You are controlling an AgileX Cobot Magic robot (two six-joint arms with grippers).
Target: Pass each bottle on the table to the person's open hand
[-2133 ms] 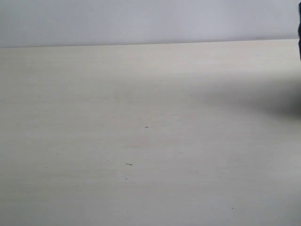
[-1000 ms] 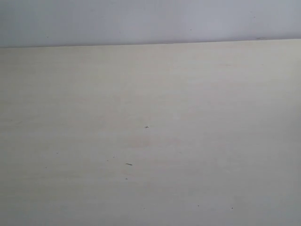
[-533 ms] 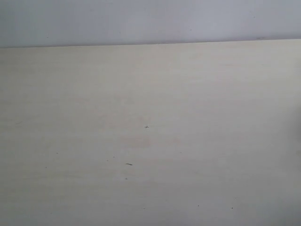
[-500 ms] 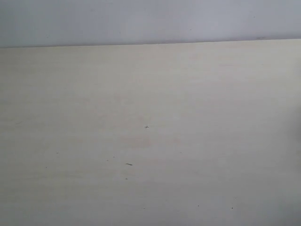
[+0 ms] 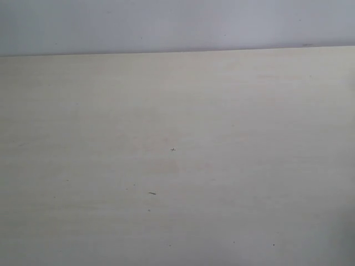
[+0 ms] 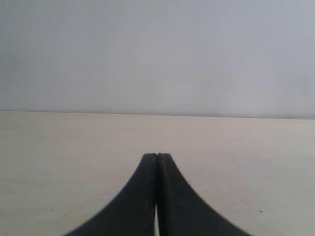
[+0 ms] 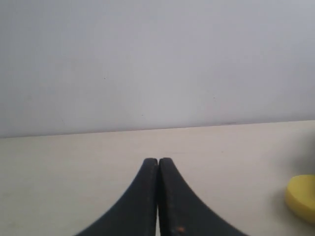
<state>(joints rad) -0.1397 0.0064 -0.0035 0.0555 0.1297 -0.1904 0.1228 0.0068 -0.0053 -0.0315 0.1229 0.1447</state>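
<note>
Nearest the lenses, the left gripper (image 6: 156,157) is seen with its two black fingers (image 6: 140,201) pressed together and nothing between them, and the right gripper (image 7: 158,160) is likewise closed on nothing. Beyond each lies the pale table (image 5: 177,111), marked only by a few dark specks (image 5: 152,193), and behind it a plain grey-white wall (image 5: 177,22). Of the bottles only one candidate is shown: a rounded yellow shape (image 7: 301,197) resting on the table off to one side of the right gripper and cut by the picture's edge. It is not found in the exterior view. Its cap is not shown, so its long axis and the way it points cannot be told. No open hand is seen in any view. The step in hand is judged to be the right arm's return to rest.
</note>
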